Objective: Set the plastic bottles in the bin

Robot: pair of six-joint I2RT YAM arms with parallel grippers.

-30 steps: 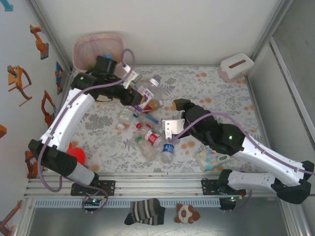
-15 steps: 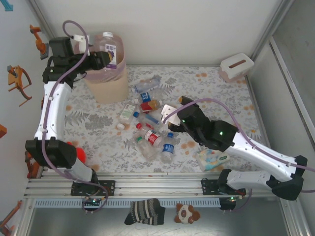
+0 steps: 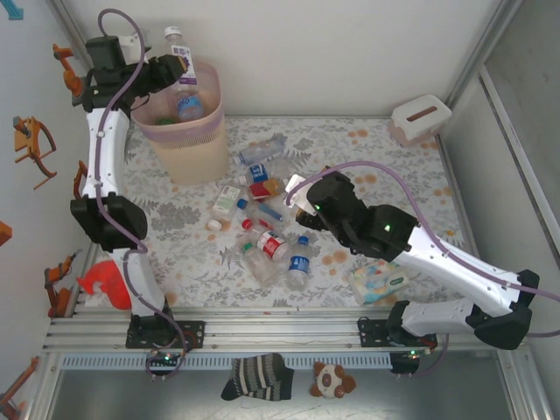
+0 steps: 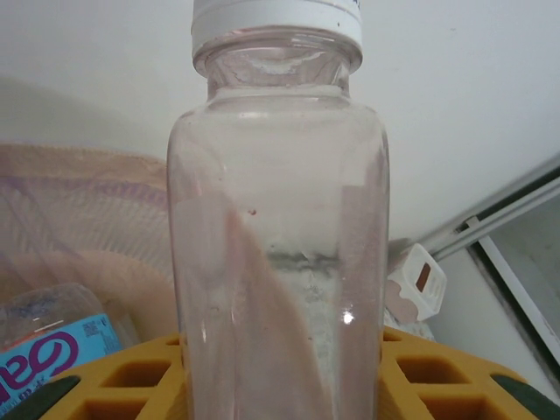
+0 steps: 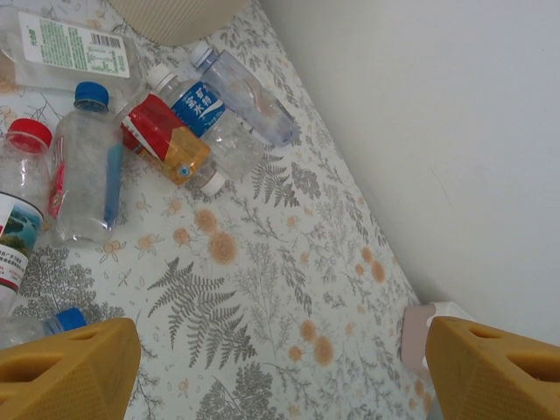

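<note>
My left pincer (image 4: pixel 280 385) pinches the clear white-capped plastic bottle (image 3: pixel 180 61) upright, cap up, over the tall beige pink-lined bin (image 3: pixel 192 162), whose mouth lies straight below. My right pincer (image 5: pixel 280 367) hangs spread above the loose bottles (image 3: pixel 267 232) on the desk (image 3: pixel 394 175).

This looks like a robotics lab test cell, not a lived-in room. 2 arms, a left arm (image 3: pixel 101 166) and a right arm (image 3: pixel 437 254), are bolted to an aluminium rail (image 3: pixel 280 325) at the table's near edge. Plain white panels (image 3: pixel 332 52) in metal framing box the space in. A fern-printed cloth (image 3: pixel 385 166) carries staged household clutter: plastic bottles (image 3: pixel 273 248), a lined bin (image 3: pixel 188 157) and a tissue box (image 3: pixel 420 118). Small orange shapes (image 3: pixel 31 144), possibly toy cut-outs, dot the left wall, and a sock (image 3: pixel 256 376) lies below the rail.
</note>
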